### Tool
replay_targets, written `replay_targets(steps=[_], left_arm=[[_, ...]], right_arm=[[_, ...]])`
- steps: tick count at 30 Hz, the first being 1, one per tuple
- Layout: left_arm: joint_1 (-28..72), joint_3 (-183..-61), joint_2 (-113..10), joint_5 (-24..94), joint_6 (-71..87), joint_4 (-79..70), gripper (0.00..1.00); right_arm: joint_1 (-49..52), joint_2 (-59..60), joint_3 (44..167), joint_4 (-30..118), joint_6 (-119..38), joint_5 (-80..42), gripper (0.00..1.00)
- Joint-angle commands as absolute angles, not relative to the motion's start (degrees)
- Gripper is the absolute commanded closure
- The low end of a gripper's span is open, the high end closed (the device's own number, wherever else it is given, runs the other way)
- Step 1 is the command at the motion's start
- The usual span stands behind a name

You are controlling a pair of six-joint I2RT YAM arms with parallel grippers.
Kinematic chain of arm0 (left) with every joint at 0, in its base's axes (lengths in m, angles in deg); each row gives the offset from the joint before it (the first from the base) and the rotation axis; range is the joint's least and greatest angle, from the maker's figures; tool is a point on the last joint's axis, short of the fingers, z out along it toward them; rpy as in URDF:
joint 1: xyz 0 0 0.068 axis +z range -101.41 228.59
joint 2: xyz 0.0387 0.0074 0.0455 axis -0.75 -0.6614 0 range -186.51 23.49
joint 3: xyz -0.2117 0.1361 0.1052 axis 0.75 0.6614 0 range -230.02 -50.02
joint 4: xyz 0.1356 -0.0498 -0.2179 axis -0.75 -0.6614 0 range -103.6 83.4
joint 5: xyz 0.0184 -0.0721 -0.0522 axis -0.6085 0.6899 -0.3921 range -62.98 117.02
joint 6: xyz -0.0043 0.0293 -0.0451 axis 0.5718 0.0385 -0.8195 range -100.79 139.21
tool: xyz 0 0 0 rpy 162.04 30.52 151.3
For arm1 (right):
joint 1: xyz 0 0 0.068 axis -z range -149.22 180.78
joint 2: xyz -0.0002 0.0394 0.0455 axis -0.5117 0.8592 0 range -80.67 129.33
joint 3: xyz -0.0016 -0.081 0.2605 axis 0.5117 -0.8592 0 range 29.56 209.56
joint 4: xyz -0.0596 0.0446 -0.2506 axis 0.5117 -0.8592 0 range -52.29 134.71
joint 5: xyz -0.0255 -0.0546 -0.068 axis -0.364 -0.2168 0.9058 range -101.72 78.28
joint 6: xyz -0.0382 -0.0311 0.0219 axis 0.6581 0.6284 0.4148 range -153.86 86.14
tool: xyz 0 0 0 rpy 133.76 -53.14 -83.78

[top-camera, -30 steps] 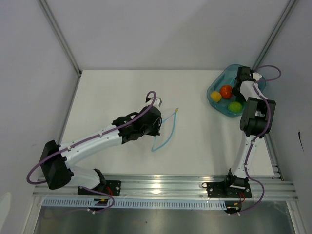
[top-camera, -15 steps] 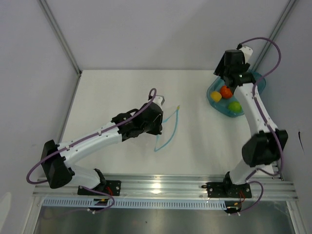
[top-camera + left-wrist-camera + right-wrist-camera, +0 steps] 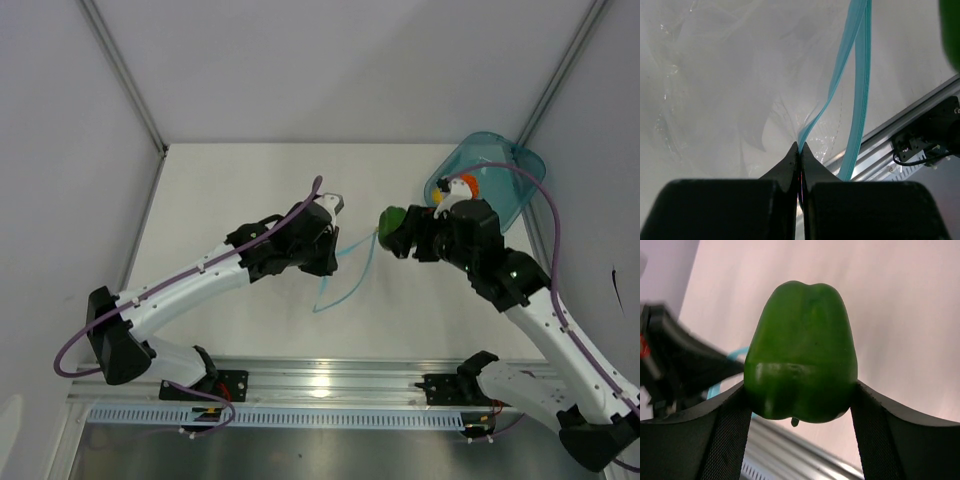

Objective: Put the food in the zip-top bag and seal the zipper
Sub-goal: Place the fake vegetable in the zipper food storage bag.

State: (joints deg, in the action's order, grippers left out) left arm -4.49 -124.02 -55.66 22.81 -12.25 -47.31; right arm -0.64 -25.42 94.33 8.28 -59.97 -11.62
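My left gripper [image 3: 336, 252] is shut on one lip of the zipper [image 3: 801, 146] and holds the mouth of the clear zip-top bag [image 3: 715, 75] apart. The zipper's teal strip [image 3: 352, 270] curves over the table's middle. My right gripper [image 3: 398, 232] is shut on the dark green pepper [image 3: 391, 221], just right of the bag's mouth. The pepper fills the right wrist view [image 3: 802, 370] between both fingers [image 3: 725, 435]. The orange-red fruit [image 3: 463, 186] and a sliver of the yellow one [image 3: 440, 210] lie in the teal bowl [image 3: 500, 160]. The light green one is hidden behind my right arm.
The teal bowl stands at the back right corner. An aluminium rail [image 3: 330, 385] runs along the table's near edge. Grey enclosure walls stand behind and to both sides.
My right arm has left the bowl and swung left to the table's middle with the dark green pepper. My left gripper has shifted slightly right with the bag's lip.
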Motion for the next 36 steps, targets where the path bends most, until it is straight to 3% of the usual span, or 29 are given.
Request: replay_targets(steps=[1,8,15,24,36], left_arm=[[-4.06,-126.05,-54.73,27.54,-12.52,-47.56,1.0],[-4.06,-128.68,-57.01,30.01,-13.13,-49.58,0.99],[-4.06,-130.79,-57.1,30.36,-13.66,-48.97,0.99],[-5.37,-124.56,-53.59,30.28,-15.24,-41.5,0.99],[-8.98,-118.05,-47.26,23.77,-17.79,-36.13,0.99]], right_arm=[[-3.32,-32.83,89.6,8.5,-63.3,-23.12,0.64],[-7.54,-39.71,84.32,9.9,-67.25,-27.35,0.67],[-9.39,-40.15,81.42,10.96,-71.56,-31.49,0.66],[-9.48,-36.11,77.82,14.99,-80.69,-34.31,0.65],[-9.04,-35.14,73.51,20.09,-91.16,-25.61,0.59]])
